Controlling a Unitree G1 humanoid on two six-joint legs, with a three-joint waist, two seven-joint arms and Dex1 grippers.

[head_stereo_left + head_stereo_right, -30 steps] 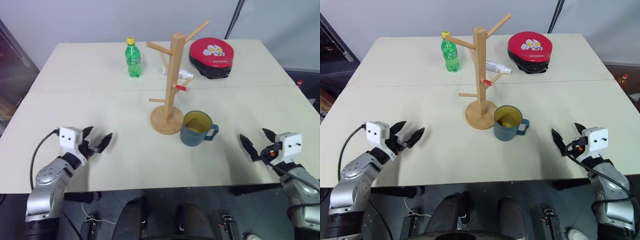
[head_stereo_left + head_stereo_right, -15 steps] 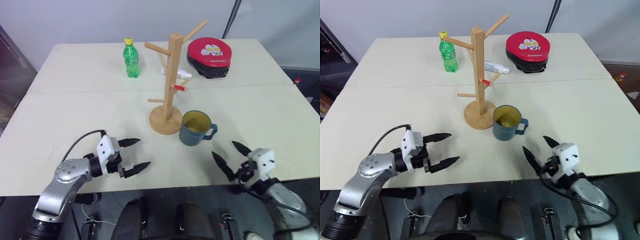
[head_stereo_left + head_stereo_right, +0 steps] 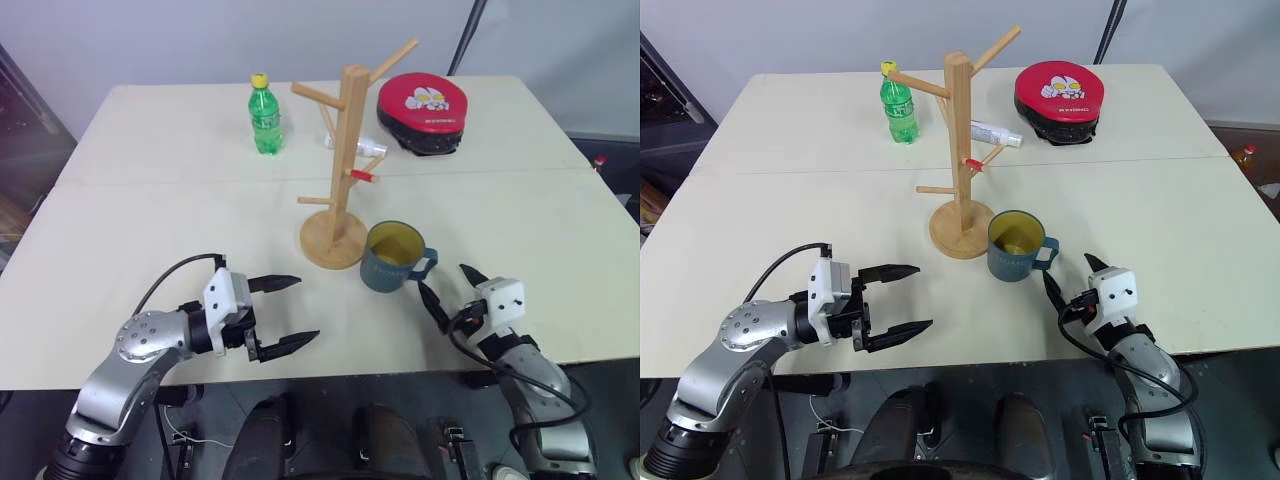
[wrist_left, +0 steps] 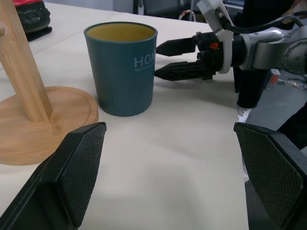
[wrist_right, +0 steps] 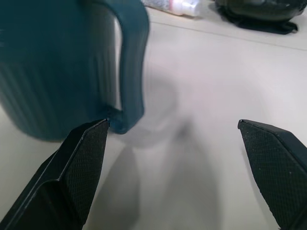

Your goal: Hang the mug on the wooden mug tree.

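Upright on the pale bench [image 3: 150, 230]: the mug [image 3: 391, 257], dark teal with yellow inside, handle turned toward the right tool [image 3: 452, 290]. Just ahead of that tool, handle close to one black fingertip, not clearly touching. Right tool spread wide, empty. Left tool [image 3: 284, 314] also spread wide and empty, pointing sideways toward the mug, with the mug well apart across bare bench. Just beside the mug, on its far-left side: the wooden mug tree [image 3: 343, 170], round base near the mug's foot.
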